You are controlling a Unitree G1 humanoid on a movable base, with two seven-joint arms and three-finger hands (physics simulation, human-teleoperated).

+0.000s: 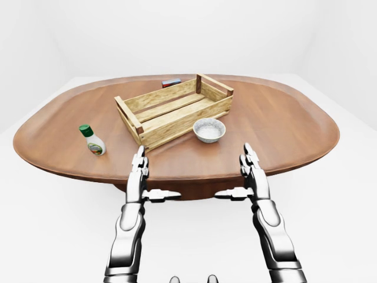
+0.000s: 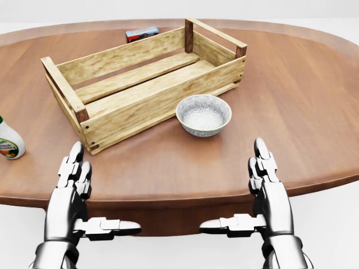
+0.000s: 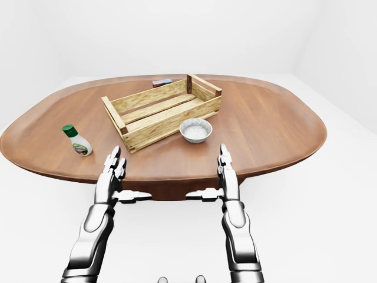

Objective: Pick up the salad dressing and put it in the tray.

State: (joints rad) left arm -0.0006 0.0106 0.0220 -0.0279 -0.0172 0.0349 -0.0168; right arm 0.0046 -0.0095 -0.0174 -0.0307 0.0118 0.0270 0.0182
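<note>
The two eye views take in the whole oval wooden table [image 1: 283, 127] with its dark rounded edge, the white floor [image 1: 347, 206] around it and pale, bare walls behind, while the head view sits closer and lower, cutting off most of the table's ends. In the eye views the salad dressing [image 1: 92, 140] shows complete: a small white bottle with a green cap, upright near the table's left edge, well apart from the tray [image 1: 174, 109]; in the head view only its lower body peeks in at the left border, the cap cropped out. The tray is an open slatted wooden crate lying at a slant at the table's centre, with nothing visible inside. A small patterned bowl [image 2: 203, 115] stands just beside the tray's long near wall. A small red and blue box [image 2: 141, 33] lies behind the tray toward the top of the view, partly hidden in the eye views. The left hand [image 2: 73, 193] and right hand [image 2: 266, 193] hover over the table's near edge, palms facing each other, fingers straight and thumbs pointing inward, holding nothing.
</note>
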